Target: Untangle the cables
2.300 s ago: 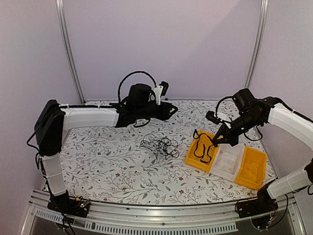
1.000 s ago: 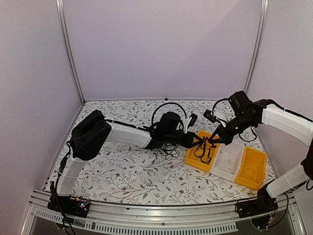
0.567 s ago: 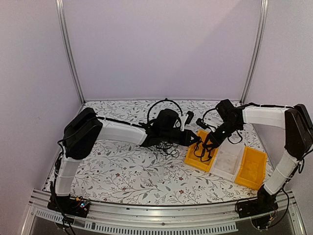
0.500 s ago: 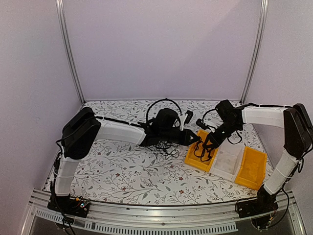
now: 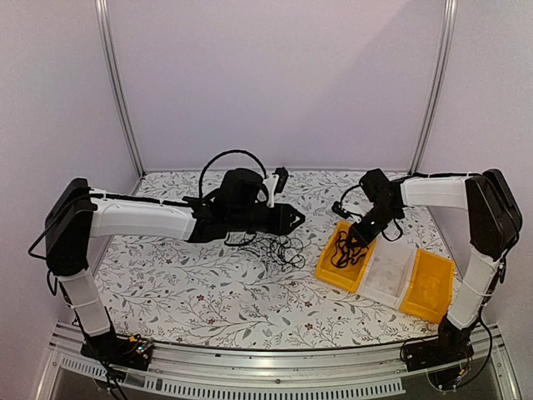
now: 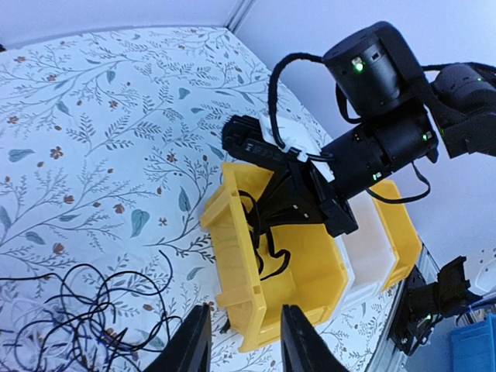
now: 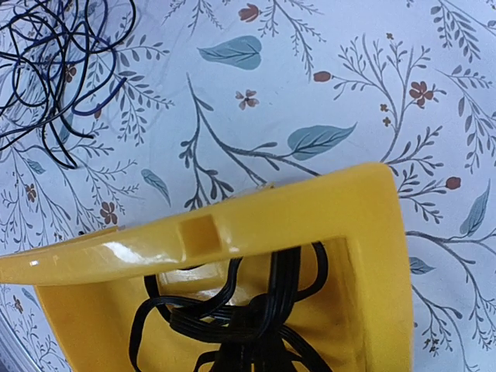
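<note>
Lilac walls [image 5: 275, 83] enclosed the work area on three sides, and the desk [image 5: 183, 283] carried a white cloth printed with leaves and small flowers.

Item 1. My left arm reached from the left edge across the middle of the desk, raised above the surface. My left hand [image 5: 293, 219] pointed toward the bins on the right. In the left wrist view its two fingers [image 6: 190, 341] stood apart with nothing between them; I recorded the hand as open and empty.

Item 2. A tangle of black cables [image 5: 271, 246] lay on the cloth below and just short of that hand, spread in thin, loose, overlapping loops. It touched neither hand. It lay near the yellow bin but apart from it.

Item 3. Three bins sat side by side right of centre, set at a slant: a yellow bin [image 5: 321, 268], a white bin [image 5: 387, 275] and a second yellow bin [image 5: 429, 287].

Item 4. My right arm came in from the right edge and bent down over the first yellow bin. My right hand [image 5: 354, 237] was closed on a bundled black cable [image 5: 343, 254] at its upper end. The loops of this bundle hung down inside the bin. The right wrist view showed the strands gathered together toward the hand. Whether the loops touched the bin floor, I could not tell.
</note>
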Controlling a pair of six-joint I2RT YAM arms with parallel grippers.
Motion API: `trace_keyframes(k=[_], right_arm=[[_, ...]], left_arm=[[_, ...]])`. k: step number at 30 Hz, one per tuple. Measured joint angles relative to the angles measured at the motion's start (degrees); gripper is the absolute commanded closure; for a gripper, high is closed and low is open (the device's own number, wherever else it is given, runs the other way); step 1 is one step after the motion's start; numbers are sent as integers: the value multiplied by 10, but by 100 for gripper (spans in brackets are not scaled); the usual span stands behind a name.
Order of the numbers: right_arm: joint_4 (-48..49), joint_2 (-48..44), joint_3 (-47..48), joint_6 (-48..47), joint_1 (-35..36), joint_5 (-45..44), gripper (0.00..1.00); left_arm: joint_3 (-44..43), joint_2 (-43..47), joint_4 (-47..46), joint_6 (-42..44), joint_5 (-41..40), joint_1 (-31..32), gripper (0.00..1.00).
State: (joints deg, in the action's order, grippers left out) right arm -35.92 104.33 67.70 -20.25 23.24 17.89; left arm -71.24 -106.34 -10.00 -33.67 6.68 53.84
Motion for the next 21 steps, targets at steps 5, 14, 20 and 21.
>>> trace_keyframes(k=[5, 14, 20, 21], right_arm=[[-30, -14, 21, -14, 0, -32, 63], [-82, -153, 50, -77, 1, -18, 52], [-74, -141, 72, -91, 18, 25, 52], [-74, -133, 74, -90, 21, 29, 52]], left_arm=[[28, 61, 45, 17, -47, -24, 62], [63, 76, 142, 98, -25, -64, 60], [48, 51, 160, 160, 25, -66, 62], [38, 39, 163, 168, 33, -66, 63]])
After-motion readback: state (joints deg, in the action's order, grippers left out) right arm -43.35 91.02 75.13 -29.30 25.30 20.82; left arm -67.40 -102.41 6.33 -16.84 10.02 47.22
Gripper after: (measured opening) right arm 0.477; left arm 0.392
